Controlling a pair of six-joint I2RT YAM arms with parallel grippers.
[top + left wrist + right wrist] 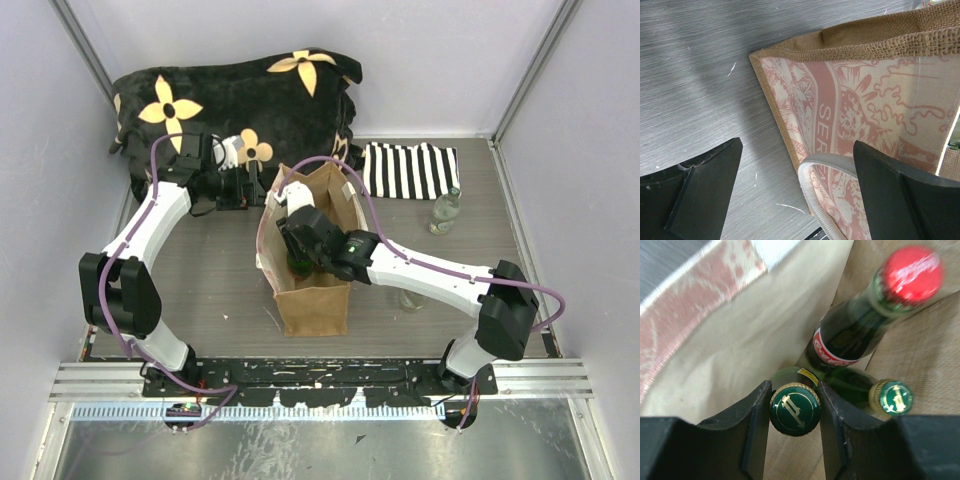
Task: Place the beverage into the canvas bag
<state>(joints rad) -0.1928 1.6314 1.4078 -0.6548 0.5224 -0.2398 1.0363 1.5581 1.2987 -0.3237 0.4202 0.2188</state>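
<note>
The tan-brown rectangular canvas bag [315, 300] is stood mid-way on the grey table [200, 280], with the black flowered blanket [230, 95] behind it to the left, the black-and-white striped cloth [410, 170] behind it to the right, a clear glass bottle [445, 210] at that cloth's near right corner, and a red-capped dark glass bottle [855, 335], a green-capped glass bottle [795, 409] and a second green-capped bottle [892, 397] gathered inside the bag.

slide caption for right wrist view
Right fingers grip a green-capped dark glass bottle inside the tan canvas bag, beside a red-capped bottle and another green-capped one.

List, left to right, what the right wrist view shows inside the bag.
canvas bag wall → green-capped bottle gripped by the right end effector → second green-capped bottle. The red-capped bottle overlaps that last one, so it is left out.
</note>
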